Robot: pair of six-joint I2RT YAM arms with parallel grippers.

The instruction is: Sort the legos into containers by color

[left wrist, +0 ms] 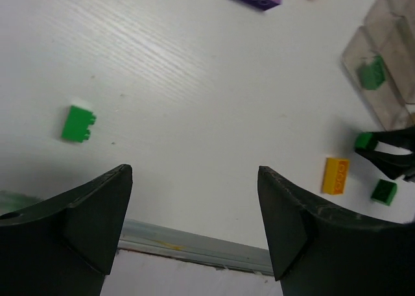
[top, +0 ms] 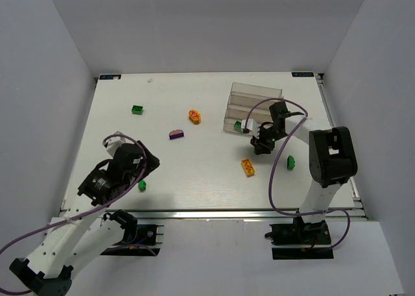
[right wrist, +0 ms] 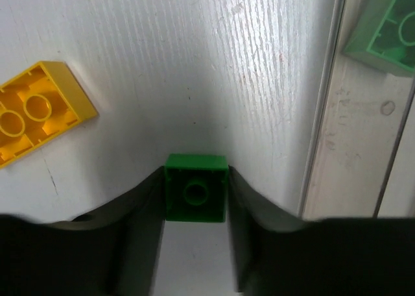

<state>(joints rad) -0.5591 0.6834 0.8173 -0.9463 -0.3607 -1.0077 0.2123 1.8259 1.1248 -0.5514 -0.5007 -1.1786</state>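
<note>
Jaws of my right gripper (right wrist: 196,198) pinch a small green brick (right wrist: 195,187) at the bottom centre of the right wrist view, over the white table (right wrist: 162,62). A yellow brick (right wrist: 39,111) lies at the left edge of that view. At the right edge stand the clear containers (right wrist: 353,147), with a second green brick (right wrist: 386,26) inside at the upper right corner. My left gripper (left wrist: 194,176) has its jaws spread wide with nothing between them, low in the left wrist view. From overhead, a loose green brick (top: 137,109) lies at upper left, and an orange brick (top: 195,116) and a purple brick (top: 176,134) lie near centre.
</note>
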